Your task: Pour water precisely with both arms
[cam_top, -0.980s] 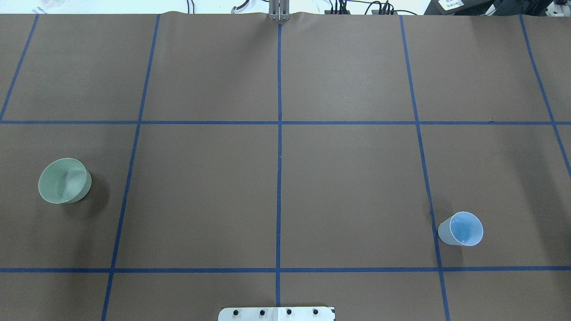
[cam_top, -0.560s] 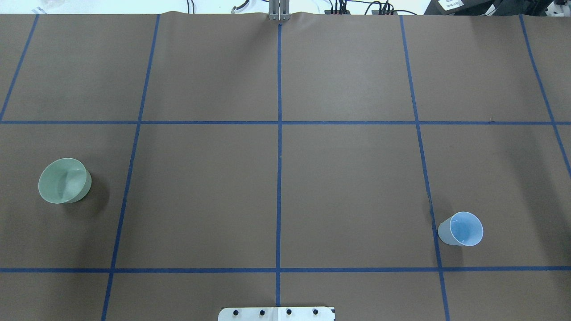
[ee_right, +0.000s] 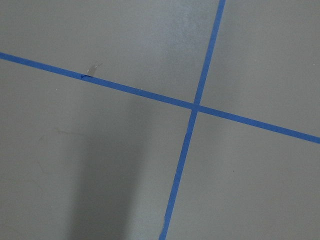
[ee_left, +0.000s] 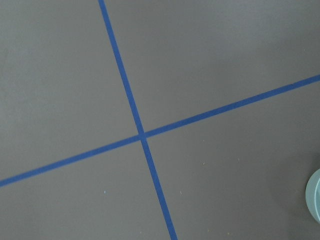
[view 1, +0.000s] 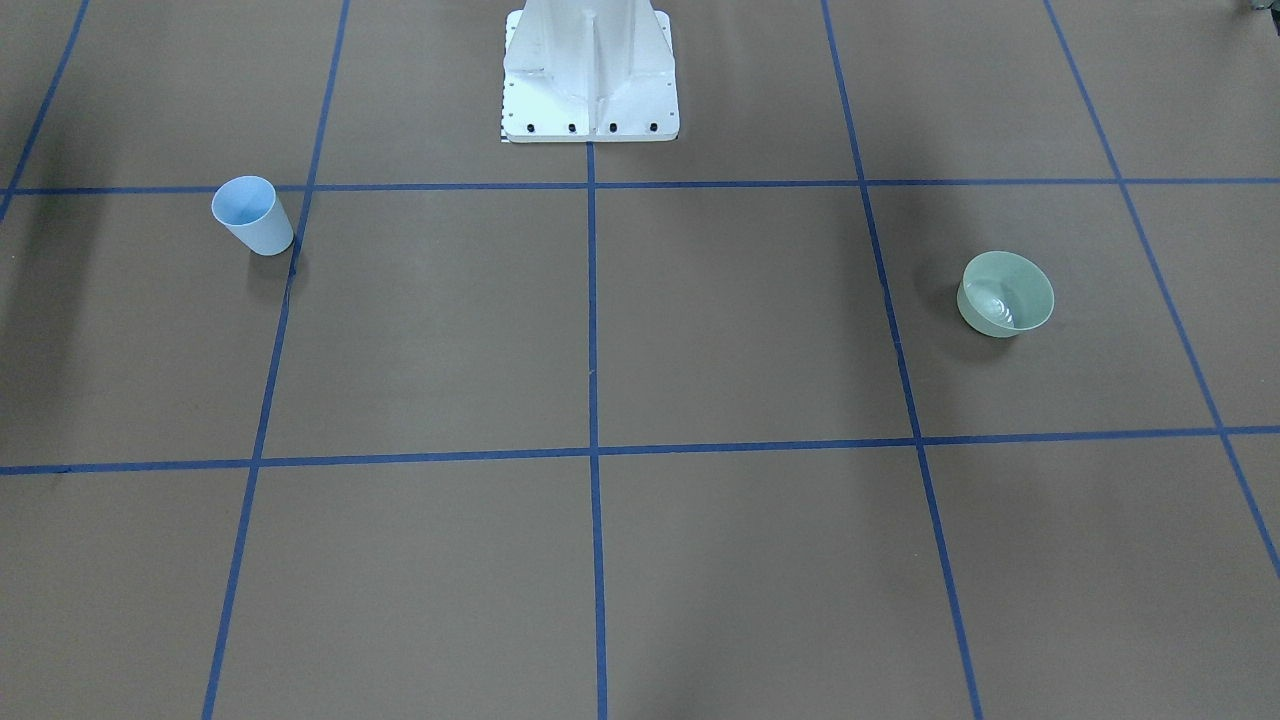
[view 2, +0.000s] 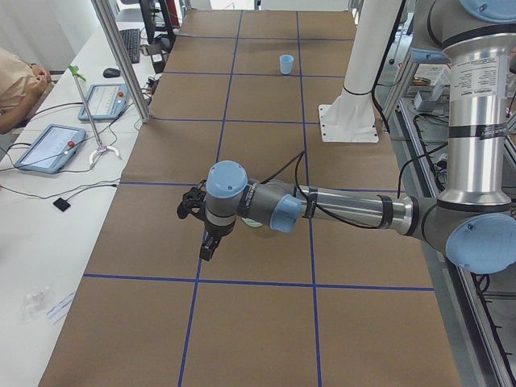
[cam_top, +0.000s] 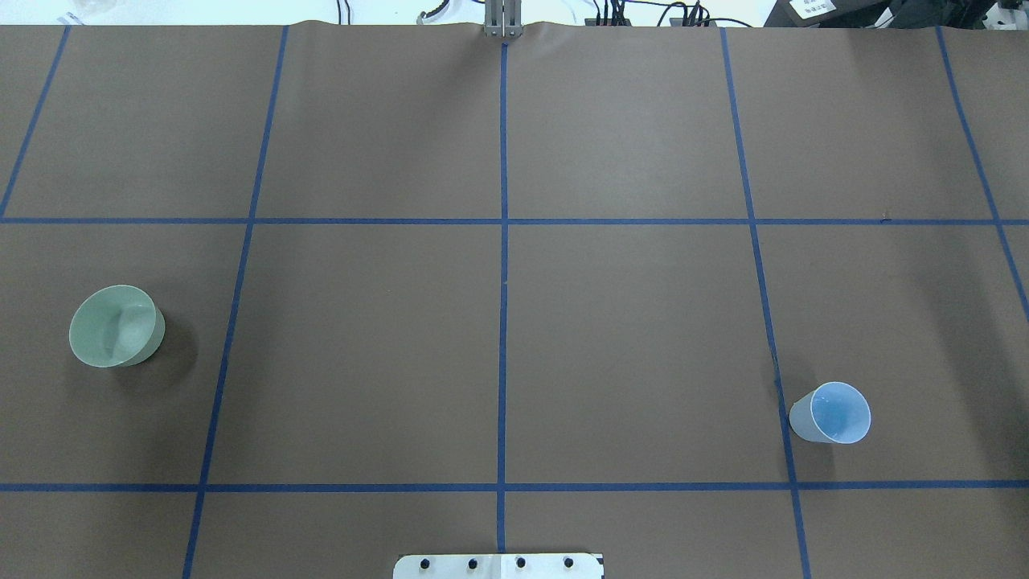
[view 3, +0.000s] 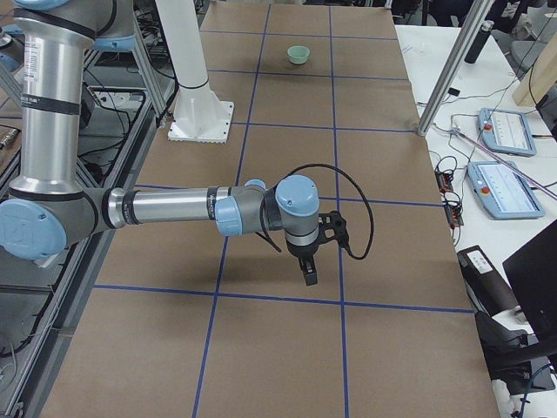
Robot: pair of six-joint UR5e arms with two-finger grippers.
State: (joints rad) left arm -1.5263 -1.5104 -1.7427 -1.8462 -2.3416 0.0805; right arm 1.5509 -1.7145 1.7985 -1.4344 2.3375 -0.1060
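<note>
A pale green bowl stands at the table's left and a light blue cup at its right. Both also show in the front view, the bowl and the cup. Faint glossy glints inside the bowl may be water; I cannot tell for certain. Neither arm shows in the overhead or front views. In the left side view my left gripper points down next to the bowl, which the arm mostly hides. In the right side view my right gripper points down; the cup is mostly hidden there. I cannot tell whether either gripper is open or shut.
The white pedestal stands at the table's robot side. Blue tape lines divide the brown cover into squares. Tablets and cables lie on the white bench, where a person sits. The bowl's rim shows in the left wrist view.
</note>
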